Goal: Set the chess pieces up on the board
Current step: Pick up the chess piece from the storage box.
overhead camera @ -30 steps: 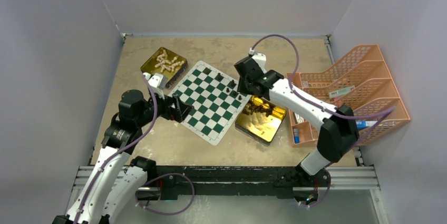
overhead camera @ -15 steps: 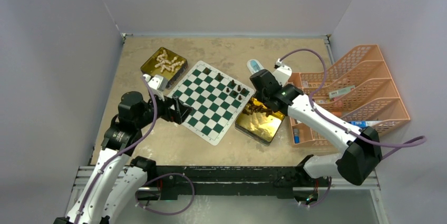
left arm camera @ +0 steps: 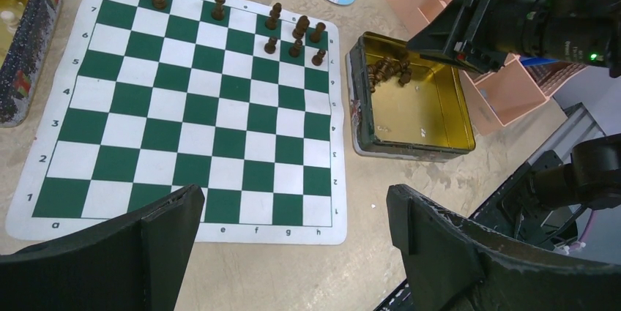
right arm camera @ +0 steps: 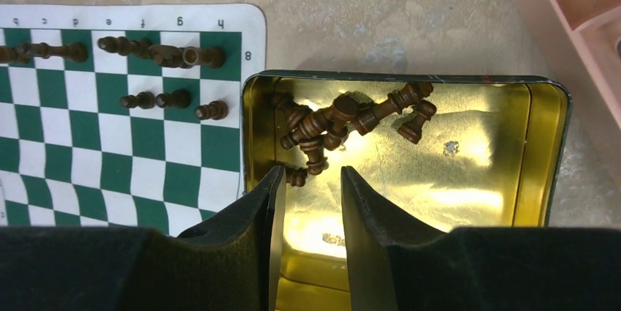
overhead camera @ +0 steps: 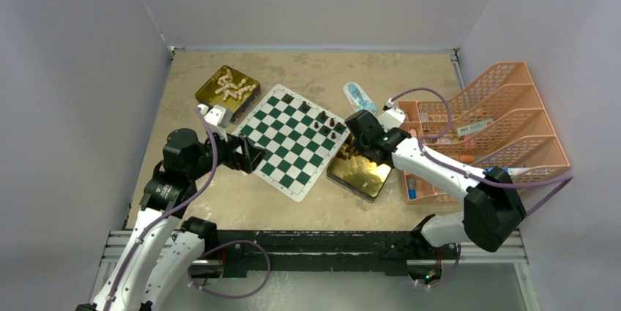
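Note:
The green and white board (overhead camera: 285,159) lies mid-table and also shows in the left wrist view (left arm camera: 183,110) and the right wrist view (right arm camera: 110,150). Several dark brown pieces (overhead camera: 326,126) stand at its far right corner (left arm camera: 293,33) (right arm camera: 161,55). More dark pieces (right arm camera: 337,124) lie heaped in an open gold tin (overhead camera: 366,175) (left arm camera: 421,117) to the right of the board. My right gripper (right arm camera: 307,179) hovers over that tin (right arm camera: 454,179) just short of the heap, open by a narrow gap and empty. My left gripper (left arm camera: 293,201) is open wide and empty at the board's near left edge (overhead camera: 253,157).
A second gold tin (overhead camera: 209,91) with cream-white pieces (overhead camera: 233,85) sits at the board's far left. Orange stacked trays (overhead camera: 505,117) stand on the right. A blue and white packet (overhead camera: 359,95) lies behind the board. Grey walls close in on three sides.
My right gripper has moved from over the board's far right corner to the right and down over the gold tin. My left arm has stayed put.

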`<state>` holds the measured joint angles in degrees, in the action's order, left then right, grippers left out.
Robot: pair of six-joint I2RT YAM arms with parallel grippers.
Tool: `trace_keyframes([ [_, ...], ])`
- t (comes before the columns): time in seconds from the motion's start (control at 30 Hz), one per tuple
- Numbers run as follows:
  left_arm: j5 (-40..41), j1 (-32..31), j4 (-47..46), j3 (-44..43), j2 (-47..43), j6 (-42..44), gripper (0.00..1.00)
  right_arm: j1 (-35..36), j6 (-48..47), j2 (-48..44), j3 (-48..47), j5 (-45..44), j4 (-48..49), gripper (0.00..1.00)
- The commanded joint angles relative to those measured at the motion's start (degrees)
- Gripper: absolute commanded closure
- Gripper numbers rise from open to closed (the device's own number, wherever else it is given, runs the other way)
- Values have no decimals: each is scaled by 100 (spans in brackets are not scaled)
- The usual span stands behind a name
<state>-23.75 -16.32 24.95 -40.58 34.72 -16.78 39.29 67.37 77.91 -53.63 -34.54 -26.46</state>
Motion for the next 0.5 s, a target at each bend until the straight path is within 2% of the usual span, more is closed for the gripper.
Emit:
trace_keyframes([
  [0.0,65,-20,-184,-3,-49,105,4,-68,245,233,93,-17,596,65],
  [0.47,161,-21,-183,6,-56,113,4,-186,870,1083,98,-236,493,66],
])
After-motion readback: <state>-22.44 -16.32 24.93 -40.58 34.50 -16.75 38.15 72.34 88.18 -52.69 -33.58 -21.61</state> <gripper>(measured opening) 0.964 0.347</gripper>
